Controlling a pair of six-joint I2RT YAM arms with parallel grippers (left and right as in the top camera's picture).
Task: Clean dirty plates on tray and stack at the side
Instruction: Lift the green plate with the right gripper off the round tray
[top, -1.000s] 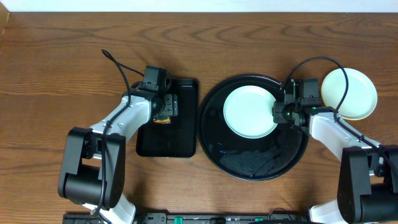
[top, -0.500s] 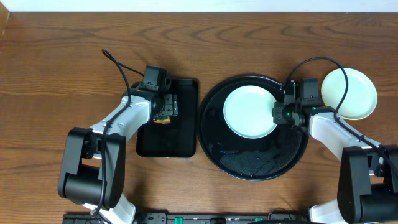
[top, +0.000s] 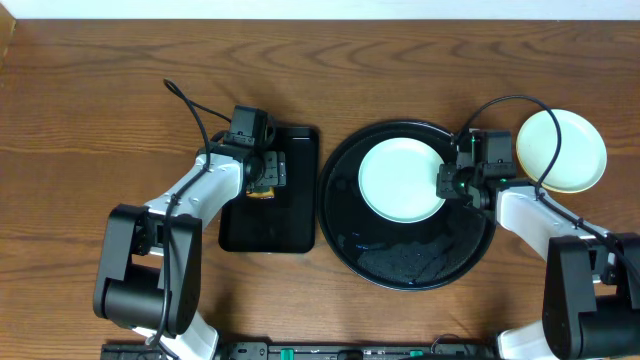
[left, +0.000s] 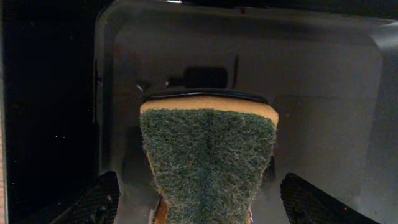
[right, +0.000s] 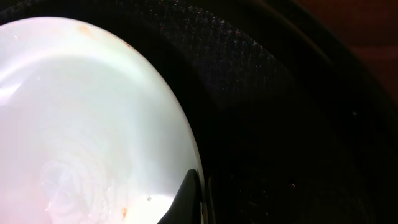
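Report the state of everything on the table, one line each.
Left gripper: open, fingers either side of the sponge.
Sponge: green side up, in the rectangular tray.
Rectangular tray: holds only the sponge.
Right gripper: shut on the mint-white plate's rim.
Mint-white plate: flat on the round tray, red-brown specks showing.
Round tray: holds one plate.
Yellow-rimmed plate: on the table, right of the round tray.

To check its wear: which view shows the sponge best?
Left wrist: the sponge fills the centre, green side visible. Overhead shows only a yellow sliver at the left gripper. Right wrist shows the mint plate, no sponge.
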